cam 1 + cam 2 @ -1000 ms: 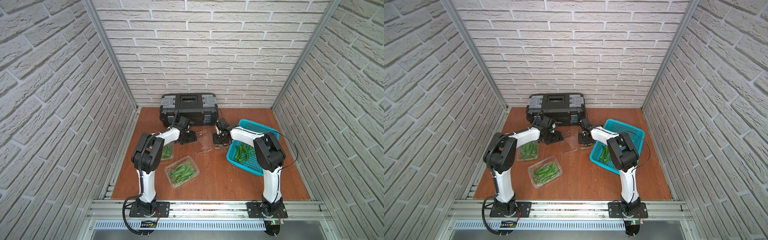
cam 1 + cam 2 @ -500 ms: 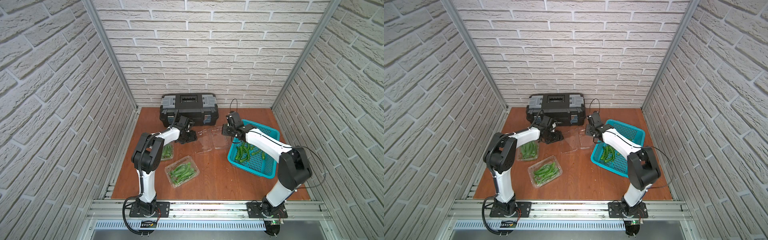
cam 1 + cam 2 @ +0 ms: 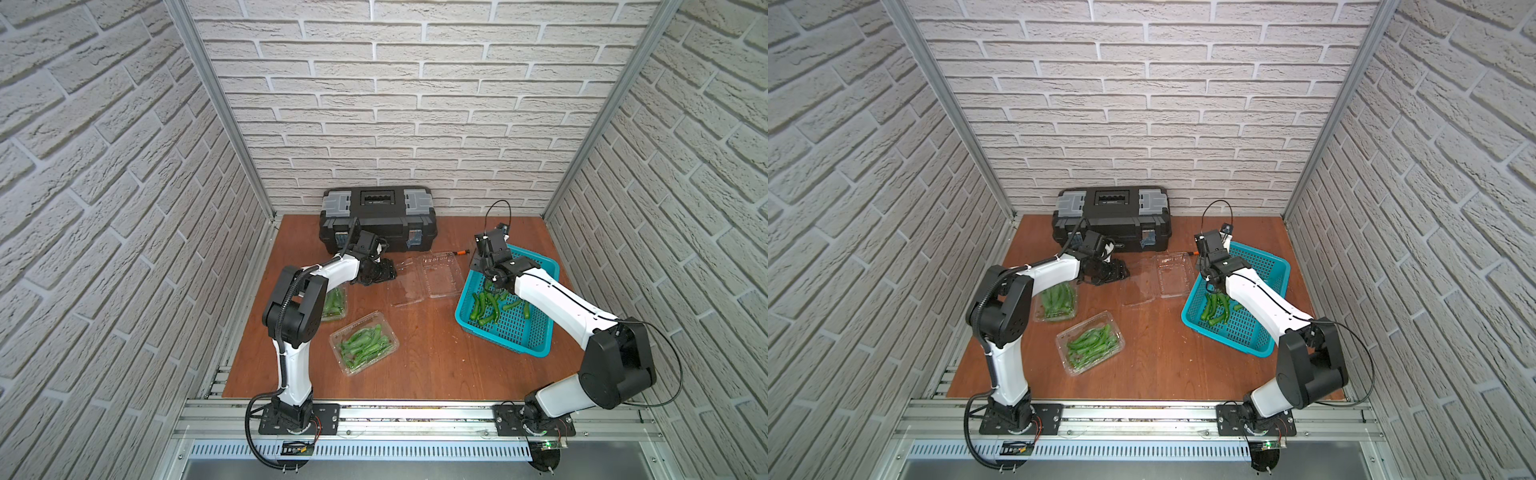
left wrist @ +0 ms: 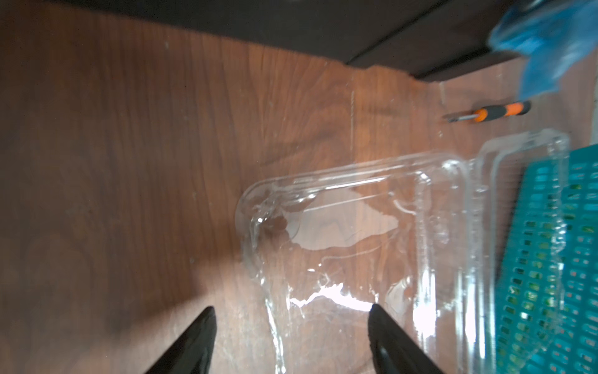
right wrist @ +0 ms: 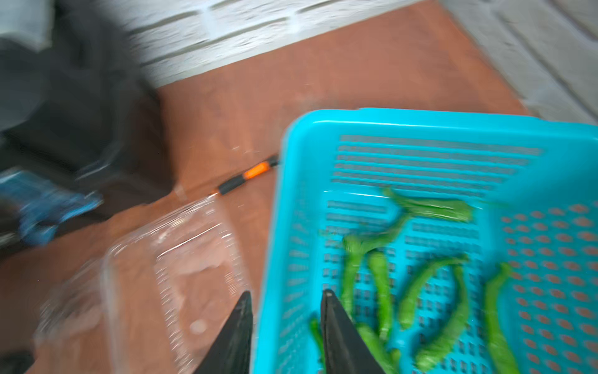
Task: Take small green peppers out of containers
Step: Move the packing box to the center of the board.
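Wooden desk: my right gripper swung from the emptied container to the basket by the desk's right edge, jaws narrowly parted, empty; left gripper is wide. Two full containers remain.

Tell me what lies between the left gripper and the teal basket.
An empty clear clamshell container lies open on the table between the left gripper and the teal basket. Both top views and the left wrist view show it.
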Available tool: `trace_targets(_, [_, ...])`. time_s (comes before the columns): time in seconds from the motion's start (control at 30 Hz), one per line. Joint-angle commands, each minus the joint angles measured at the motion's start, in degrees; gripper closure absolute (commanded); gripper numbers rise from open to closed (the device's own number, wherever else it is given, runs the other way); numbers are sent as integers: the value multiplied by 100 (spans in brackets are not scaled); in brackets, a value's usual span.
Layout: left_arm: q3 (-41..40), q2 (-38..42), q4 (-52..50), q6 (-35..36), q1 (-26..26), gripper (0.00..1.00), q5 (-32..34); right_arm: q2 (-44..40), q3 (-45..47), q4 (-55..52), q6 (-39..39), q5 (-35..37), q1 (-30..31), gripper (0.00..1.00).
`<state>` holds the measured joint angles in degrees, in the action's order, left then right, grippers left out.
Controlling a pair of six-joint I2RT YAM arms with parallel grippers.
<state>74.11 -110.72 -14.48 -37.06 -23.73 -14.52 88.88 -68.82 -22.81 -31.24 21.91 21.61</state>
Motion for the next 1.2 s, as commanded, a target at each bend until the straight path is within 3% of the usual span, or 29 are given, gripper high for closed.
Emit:
trace_targets(0.0, [-159,592,432,58,39,27,285,441,-512,365,514,-1031,271,64])
trace_targets(0.13, [-367,1238,186,155,50,27,1064,1231,-1037,228,588,-1980,559,64])
trace_targets(0.27, [-585,1867,-453,-15,262,26,1842,1706,-1269,146,582,-2127,755,64])
trace_targets(0.4, [-694,2330,-1399,-297,713,25,2200,1932,-1291,-7,231,-1521,734,64])
trace_targets(0.57, [-1265,3255,-1865,-539,1169,24,2673,2228,-1413,-303,-400,-1049,477,63])
trace_targets(0.73, [-1850,4135,-2133,-875,1633,23,2771,2654,-1521,-531,-1023,-1064,124,63])
trace_targets(0.93, [-2040,4540,-2626,-974,2051,22,2721,3392,-2110,-838,-1585,-1367,-214,63])
trace_targets(1.17, [-2086,4681,-2846,-1044,2405,21,2405,3864,-3017,-1214,-1919,-694,-486,63])
